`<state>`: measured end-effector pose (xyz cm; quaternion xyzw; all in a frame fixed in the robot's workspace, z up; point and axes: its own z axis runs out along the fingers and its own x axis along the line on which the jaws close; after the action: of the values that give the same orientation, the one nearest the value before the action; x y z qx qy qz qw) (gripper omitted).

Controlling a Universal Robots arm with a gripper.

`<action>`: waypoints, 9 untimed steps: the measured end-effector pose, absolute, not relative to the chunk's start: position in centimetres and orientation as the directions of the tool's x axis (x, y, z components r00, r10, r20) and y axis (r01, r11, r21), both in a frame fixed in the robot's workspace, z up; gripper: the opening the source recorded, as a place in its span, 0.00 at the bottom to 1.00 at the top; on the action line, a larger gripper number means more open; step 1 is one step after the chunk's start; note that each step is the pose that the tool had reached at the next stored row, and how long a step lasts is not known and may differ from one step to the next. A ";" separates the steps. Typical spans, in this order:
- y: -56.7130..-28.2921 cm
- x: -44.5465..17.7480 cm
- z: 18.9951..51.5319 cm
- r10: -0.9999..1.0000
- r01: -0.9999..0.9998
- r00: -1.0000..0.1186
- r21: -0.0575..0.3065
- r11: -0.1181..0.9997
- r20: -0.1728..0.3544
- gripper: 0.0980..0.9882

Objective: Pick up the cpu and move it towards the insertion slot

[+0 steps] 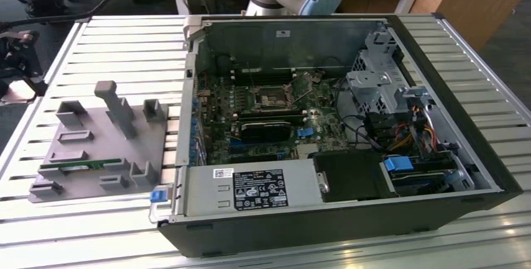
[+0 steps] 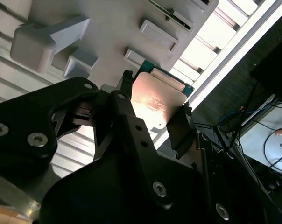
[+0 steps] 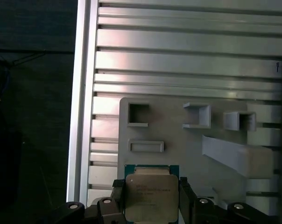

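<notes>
1. The computer case [image 1: 332, 225], beside the grey fixture [image 3: 178, 149], holds the insertion slot [image 1: 272, 99], well apart from that fixture.
2. My gripper [image 2: 157, 93], over the fixture, is clamped on the cpu [image 3: 151, 196] by its opposite edges.
3. The cpu is probably light, stiff, slick-topped and fragile underneath, so I grip its edges only.

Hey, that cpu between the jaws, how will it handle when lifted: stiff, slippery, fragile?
The cpu looks like a thin flat plate with a metal lid, so probably stiff and light. The lid shines, so the jaws pinching two edges might slip. Its thin green rim looks the likeliest part to chip.
</notes>
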<state>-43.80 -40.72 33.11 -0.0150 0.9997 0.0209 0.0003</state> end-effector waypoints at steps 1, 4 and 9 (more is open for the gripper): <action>-40.7 -43.8 33.4 -0.030 -0.030 -1.000 0.042 0.999 -0.001 0.50; -40.6 -43.8 34.3 -0.030 -0.030 -1.000 0.042 0.999 -0.002 0.50; -40.5 -43.8 35.9 -0.030 -0.030 -1.000 0.042 0.999 -0.003 0.50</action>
<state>-43.80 -40.47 35.91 -0.0150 0.9997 0.0209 0.0012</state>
